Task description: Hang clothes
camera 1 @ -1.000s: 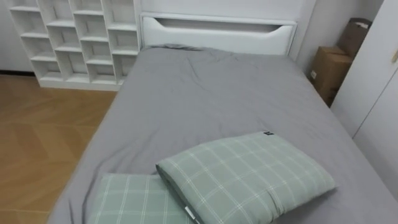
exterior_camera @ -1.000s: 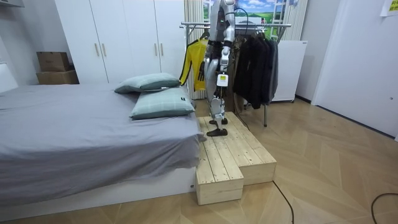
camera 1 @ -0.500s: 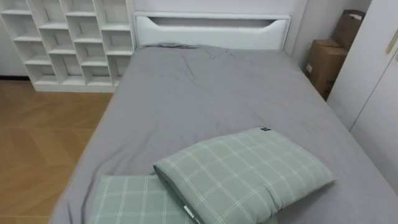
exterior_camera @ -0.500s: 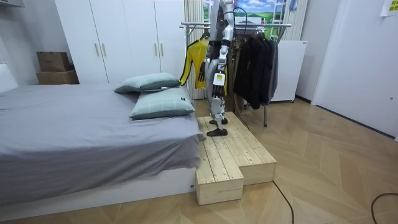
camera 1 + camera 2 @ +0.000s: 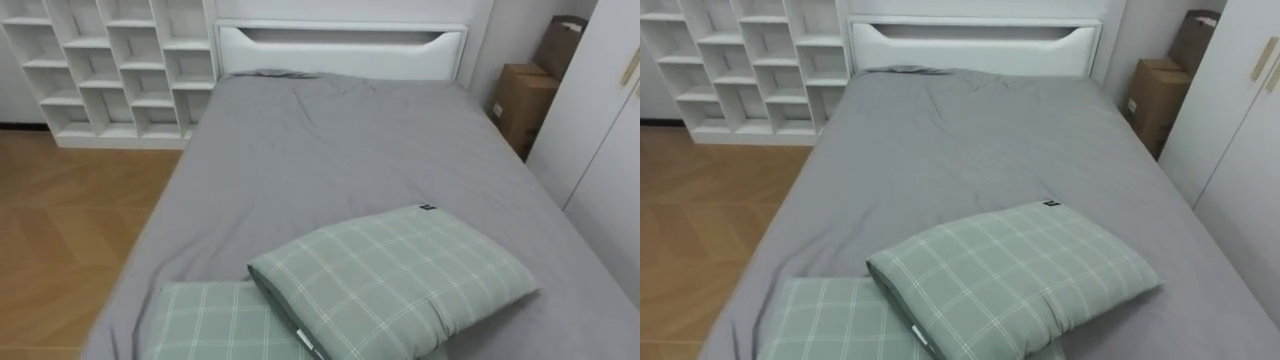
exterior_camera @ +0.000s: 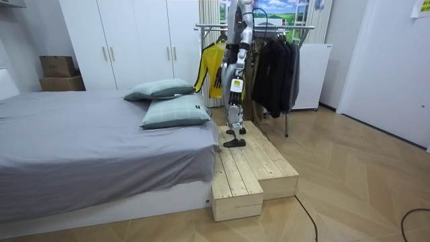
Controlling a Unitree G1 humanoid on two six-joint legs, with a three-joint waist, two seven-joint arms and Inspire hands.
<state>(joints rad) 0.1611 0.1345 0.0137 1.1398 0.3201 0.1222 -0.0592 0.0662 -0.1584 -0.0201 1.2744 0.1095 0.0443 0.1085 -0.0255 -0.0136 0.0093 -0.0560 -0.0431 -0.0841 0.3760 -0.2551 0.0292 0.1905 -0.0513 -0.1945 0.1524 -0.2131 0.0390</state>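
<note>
While the robot stands upright on a wooden platform that butts against the pillow end of the bed, its head camera looks down the length of that bed. At the platform end of the bed lie two green checked pillows. The upper pillow rests partly on the lower pillow, which lies flat toward the bed's left edge. Beyond them the grey sheet runs lightly creased up to the white headboard at the bed's far end. Left of the bed's head a white cubby shelf stands on the wood floor. Right of the bed's head sit cardboard boxes, and a white wardrobe runs along the bed's right side.

In the room view the clothes hang on a clothes rack just past the platform end of the bed, at the robot's right side. A yellow garment hangs at the rack's end nearer the bed, and dark garments hang toward its other end. The robot's left hand hangs low at its side, on the room camera's side of its body, in front of the rack. Its fingers are apart, not closed on anything.
</note>
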